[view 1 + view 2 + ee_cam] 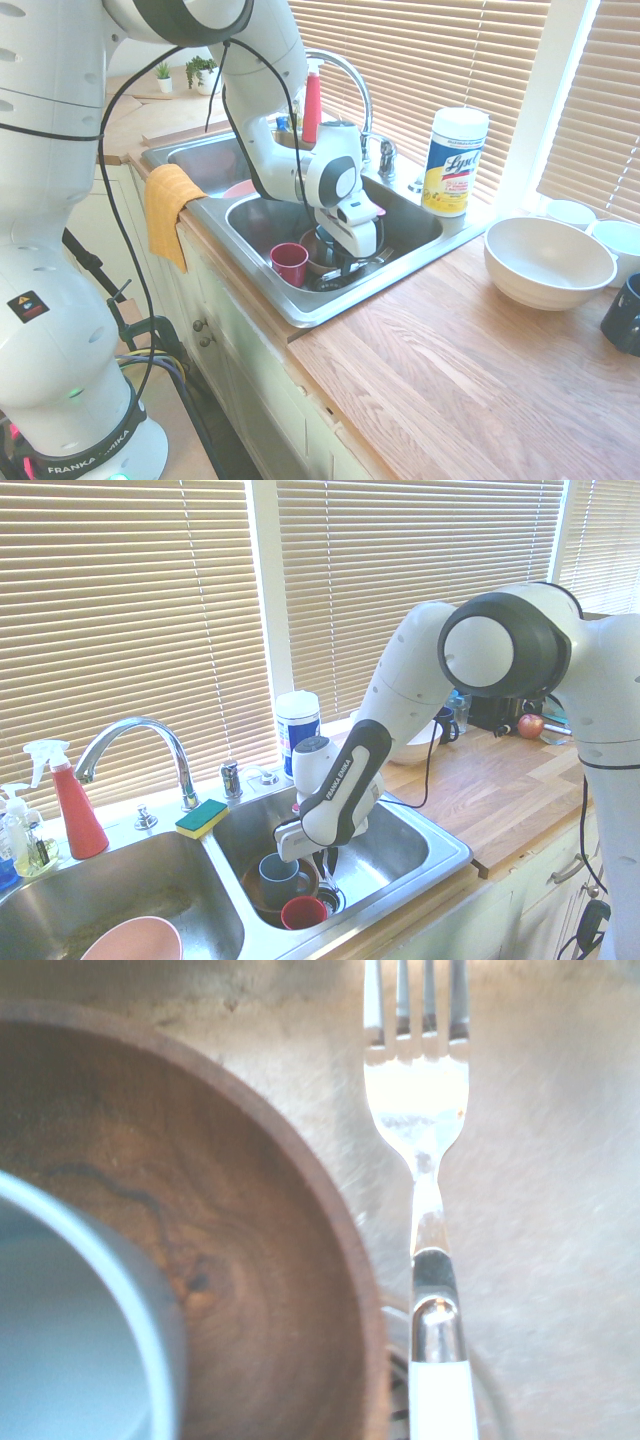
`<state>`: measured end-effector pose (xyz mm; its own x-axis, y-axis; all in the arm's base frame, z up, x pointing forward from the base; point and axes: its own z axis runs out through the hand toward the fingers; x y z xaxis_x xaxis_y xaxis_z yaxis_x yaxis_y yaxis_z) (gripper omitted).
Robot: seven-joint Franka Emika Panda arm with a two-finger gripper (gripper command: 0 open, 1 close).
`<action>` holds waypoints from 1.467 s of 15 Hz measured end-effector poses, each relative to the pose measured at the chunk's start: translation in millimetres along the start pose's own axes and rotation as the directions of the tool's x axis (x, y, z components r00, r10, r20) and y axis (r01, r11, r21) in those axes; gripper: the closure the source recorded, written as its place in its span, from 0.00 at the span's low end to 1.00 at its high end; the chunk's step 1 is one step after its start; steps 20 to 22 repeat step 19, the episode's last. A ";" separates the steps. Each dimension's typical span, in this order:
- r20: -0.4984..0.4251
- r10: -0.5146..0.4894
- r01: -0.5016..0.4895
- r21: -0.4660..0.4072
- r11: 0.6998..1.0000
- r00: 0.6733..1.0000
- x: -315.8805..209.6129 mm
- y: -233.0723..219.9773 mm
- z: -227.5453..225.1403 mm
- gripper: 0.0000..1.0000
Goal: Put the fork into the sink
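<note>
The gripper (326,862) is low inside the sink (324,312), in the basin beside the long worktop (450,370). Jaws are pressed together on the fork (418,1110), pinching it by the white handle. Fork is within that same basin; in the wrist view its metal tines show over the steel floor, next to the rim of a brown wooden bowl (270,1290). Whether the tines touch the floor, cannot tell. A blue-grey mug (279,882) stands in the wooden bowl, and a red cup (303,913) is right by it. Drain (331,900) shows near the fork. A pink bowl (135,946) is in the other basin. Green-yellow sponge (202,818) lies on the sink's back rim by the divider, near the chrome tap (165,727). Orange towel (168,215) hangs over the front edge. Wipes canister (455,165) is at the sink's back corner, window side. Large white bowl (548,268) sits toward the worktop's window-side edge.
</note>
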<state>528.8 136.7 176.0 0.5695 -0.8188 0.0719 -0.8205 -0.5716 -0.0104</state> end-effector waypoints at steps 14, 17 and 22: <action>0.098 0.010 -0.006 -0.036 0.999 0.995 10.4 15.9 28.6 0.00; 0.092 -0.001 0.002 -0.014 1.000 0.996 14.0 12.8 18.5 0.00; 0.067 -0.038 0.036 0.036 0.999 0.997 18.6 5.2 -14.5 0.00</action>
